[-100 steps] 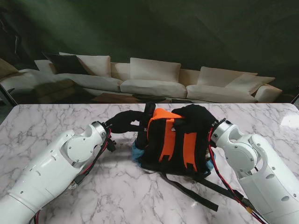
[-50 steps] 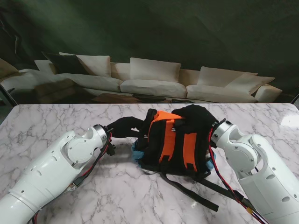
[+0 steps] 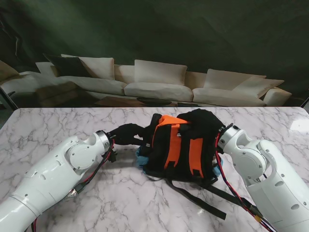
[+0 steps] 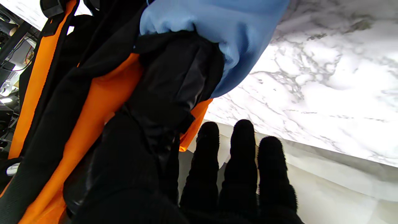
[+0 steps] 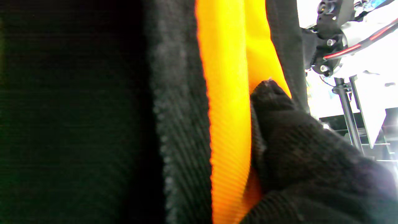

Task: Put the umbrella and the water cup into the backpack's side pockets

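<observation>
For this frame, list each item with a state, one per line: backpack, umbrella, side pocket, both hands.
backpack: lying on the marble table, orange straps up.
umbrella: black, folded, partly inside the pocket.
side pocket: blue, open, stretched around the umbrella's end.
left hand: at the backpack's left side, against the umbrella; grip unclear.
right hand: resting on the backpack's top, fingers on the fabric.

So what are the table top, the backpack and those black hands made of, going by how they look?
The table looks like polished marble or a marble-look slab: white with grey veins and a soft glare. The backpack seems woven synthetic cloth, matte, in orange and black; its ribbed weave shows in the right wrist view. The left hand and right hand wear what looks like fuzzy knitted black gloves.
</observation>
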